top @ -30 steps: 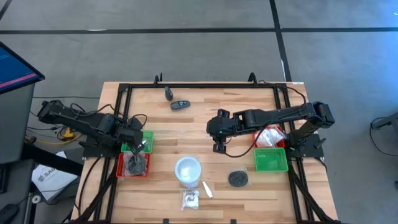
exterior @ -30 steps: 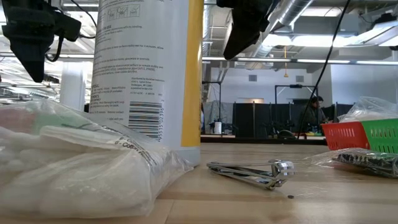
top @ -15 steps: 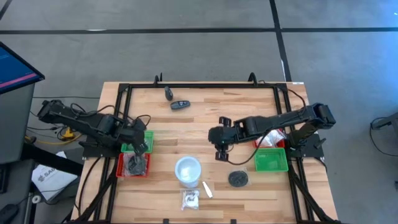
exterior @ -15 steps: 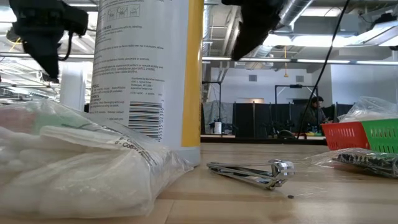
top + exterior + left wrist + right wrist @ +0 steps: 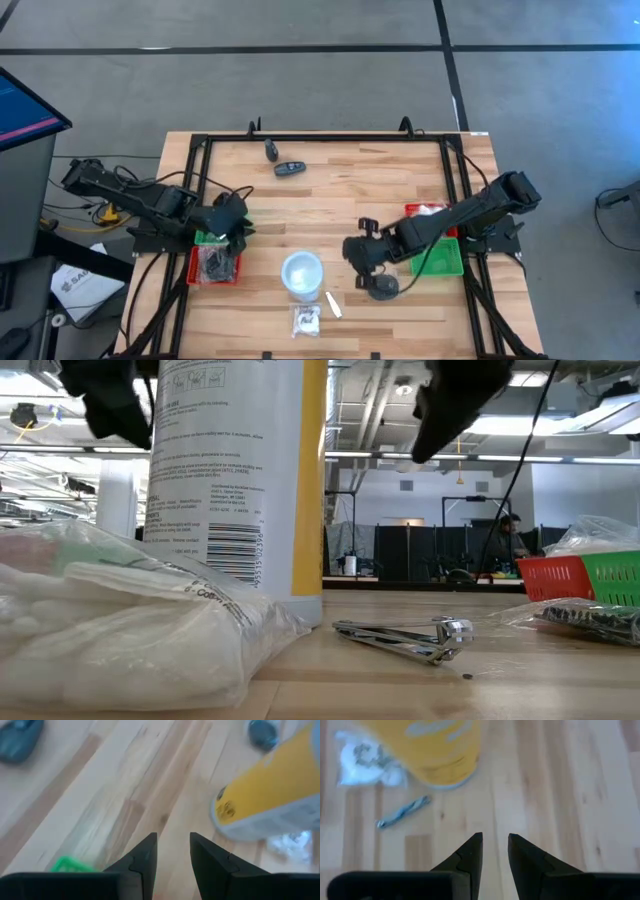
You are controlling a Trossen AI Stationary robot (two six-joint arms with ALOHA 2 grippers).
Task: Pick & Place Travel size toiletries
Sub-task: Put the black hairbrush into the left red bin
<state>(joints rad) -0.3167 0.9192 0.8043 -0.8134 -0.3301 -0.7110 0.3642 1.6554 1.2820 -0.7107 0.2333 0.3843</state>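
Some toiletries are seen binned in the red square tray (image 5: 214, 266). Left on the wooden worktop (image 5: 330, 200): a wrapped black disc (image 5: 383, 288), a silvery clipper (image 5: 331, 305), a white wrapped packet (image 5: 306, 320). Both the left gripper (image 5: 172, 851) and the right gripper (image 5: 494, 851) are slightly parted, nothing grasped.

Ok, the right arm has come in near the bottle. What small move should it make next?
Probably ease the right gripper forward and down toward the silvery clipper, widening the jaws a little. The right wrist view shows the jaws empty and only narrowly apart. The clipper lies free on the wood ahead, apart from the yellow-banded bottle.
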